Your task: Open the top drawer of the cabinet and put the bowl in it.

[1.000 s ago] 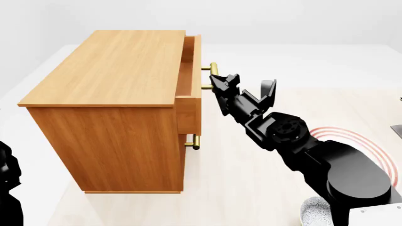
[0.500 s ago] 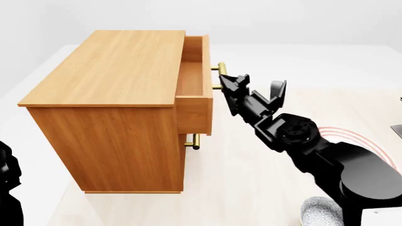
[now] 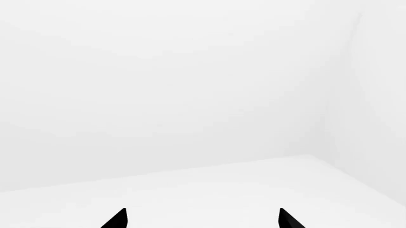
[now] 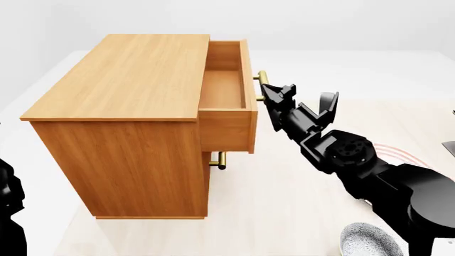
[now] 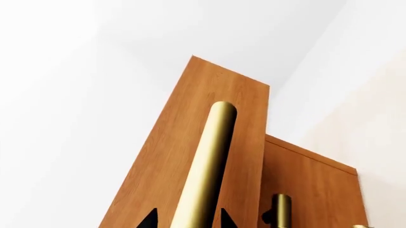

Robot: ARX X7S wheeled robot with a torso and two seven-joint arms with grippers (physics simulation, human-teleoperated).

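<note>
Midway through the opening step, the right gripper point(image 4: 274, 96) is clamping the brass bar handle point(image 5: 204, 171) of the top drawer point(image 4: 226, 93), the grip that lets the arm draw the box straight out of the cabinet point(image 4: 124, 122). In the right wrist view the two fingertips point(image 5: 149, 219) are sitting narrow on either side of the bar, holding it. The drawer is standing partly out to the right of the cabinet's front, its bare wooden floor showing and nothing inside it; by the look of it, the gap is nearing what the bowl will need. The right arm is reaching from the near right, forearm angled up and leftward toward the handle, wrist roughly level with the drawer front. The bowl point(image 4: 370, 242), speckled blue and white, is waiting on the pale floor at the near right, just below that arm and well apart from the drawer. The left gripper point(image 3: 201, 221) is facing blank white surroundings, its fingers spread wide and holding nothing. A lower handle point(image 4: 219, 159) is sitting untouched.
</note>
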